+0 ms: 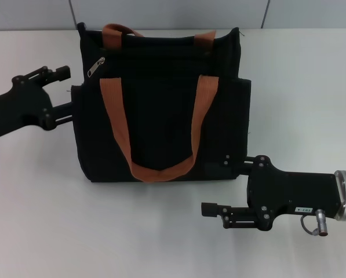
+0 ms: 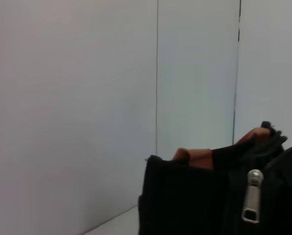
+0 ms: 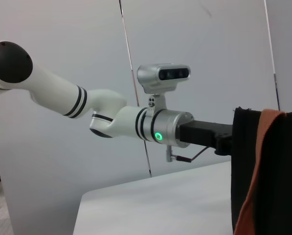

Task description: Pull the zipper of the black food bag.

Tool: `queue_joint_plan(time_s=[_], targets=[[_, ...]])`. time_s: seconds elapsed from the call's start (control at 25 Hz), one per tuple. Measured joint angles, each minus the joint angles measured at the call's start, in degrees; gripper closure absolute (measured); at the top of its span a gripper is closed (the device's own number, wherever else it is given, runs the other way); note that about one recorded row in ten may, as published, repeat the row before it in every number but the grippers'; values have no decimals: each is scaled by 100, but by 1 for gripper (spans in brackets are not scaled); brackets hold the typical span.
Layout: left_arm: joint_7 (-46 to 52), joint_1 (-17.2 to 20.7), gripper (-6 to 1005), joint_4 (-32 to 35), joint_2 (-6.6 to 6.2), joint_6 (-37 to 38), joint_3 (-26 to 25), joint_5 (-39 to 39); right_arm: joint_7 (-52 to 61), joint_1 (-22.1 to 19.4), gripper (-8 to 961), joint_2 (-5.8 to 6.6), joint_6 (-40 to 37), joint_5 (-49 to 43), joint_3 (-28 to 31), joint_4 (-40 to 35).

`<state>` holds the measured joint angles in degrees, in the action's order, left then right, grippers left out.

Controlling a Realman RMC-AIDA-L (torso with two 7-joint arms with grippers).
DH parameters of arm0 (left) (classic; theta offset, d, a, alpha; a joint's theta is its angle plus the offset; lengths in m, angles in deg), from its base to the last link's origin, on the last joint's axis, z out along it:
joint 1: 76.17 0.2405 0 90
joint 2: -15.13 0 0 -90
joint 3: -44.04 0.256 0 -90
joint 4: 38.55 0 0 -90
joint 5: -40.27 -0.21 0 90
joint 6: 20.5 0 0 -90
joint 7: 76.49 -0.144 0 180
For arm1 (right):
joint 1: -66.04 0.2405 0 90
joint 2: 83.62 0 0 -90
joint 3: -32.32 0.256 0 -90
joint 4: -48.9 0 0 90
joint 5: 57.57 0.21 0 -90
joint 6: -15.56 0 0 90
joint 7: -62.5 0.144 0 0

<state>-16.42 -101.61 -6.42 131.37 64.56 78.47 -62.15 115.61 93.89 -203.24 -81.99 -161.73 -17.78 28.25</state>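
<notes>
Head view: large boxy black fabric food bag (image 1: 161, 110) with orange-brown webbing handles lies on white table (image 1: 300, 87). Small silver zipper pull (image 1: 96, 67) at bag's upper left corner. Left gripper (image 1: 59, 95) spread wide beside bag's left edge, lower finger touching it. Right gripper (image 1: 222, 185) agape at lower right corner.
Left wrist view: zipper pull (image 2: 252, 197) hangs on black track.
Right wrist view: left arm (image 3: 106, 115) reaches to bag (image 3: 246, 171).
</notes>
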Motion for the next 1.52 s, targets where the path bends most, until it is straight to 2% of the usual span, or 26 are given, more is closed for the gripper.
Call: queue_joint_plan(time_s=[0.2, 0.4, 0.64, 0.84, 0.92, 0.96, 1.0, 1.04, 1.08, 1.16, 1.32, 1.36, 1.52], targets=[[-68, -134, 226, 57, 76, -299, 79, -22, -2, 3, 231, 0, 0, 30, 0, 0], [-84, -237, 456, 94, 101, -419, 207, -12, -3, 10, 231, 0, -14, 195, -3, -1], [-92, -254, 656, 198, 128, -278, 157, 92, -3, 0, 230, 0, -180, 652, -37, 46], [-95, -186, 763, 227, 98, -48, 154, 393, 228, 35, 233, 8, -569, 1327, -11, 133], [-109, -174, 806, 264, 94, 84, 154, 416, 632, 110, 234, 11, -685, 1634, -30, 125], [-115, -172, 827, 284, 96, 119, 153, 421, 1195, 284, 234, 21, -728, 1770, -35, 97], [-115, -172, 848, 284, 96, 119, 153, 421, 1195, 284, 234, 21, -728, 1770, -35, 97], [-134, -165, 870, 348, 127, 215, 149, 435, 1752, 485, 235, 28, -741, 1798, -19, 51], [-138, -168, 891, 371, 139, 235, 149, 448, 1752, 485, 235, 28, -741, 1798, -19, 51], [-147, -203, 913, 392, 155, 244, 149, 466, 2572, 758, 236, 33, -702, 1805, -12, -125], [-161, -230, 957, 395, 156, 223, 149, 468, 3385, 982, 238, 35, -655, 1809, -7, -448], [-182, -238, 957, 397, 150, 221, 150, 469, 3860, 1104, 239, 40, -586, 1811, -8, -646], [-215, -250, 957, 404, 142, 215, 151, 469, 4510, 1267, 240, 44, -349, 1794, -41, -956]])
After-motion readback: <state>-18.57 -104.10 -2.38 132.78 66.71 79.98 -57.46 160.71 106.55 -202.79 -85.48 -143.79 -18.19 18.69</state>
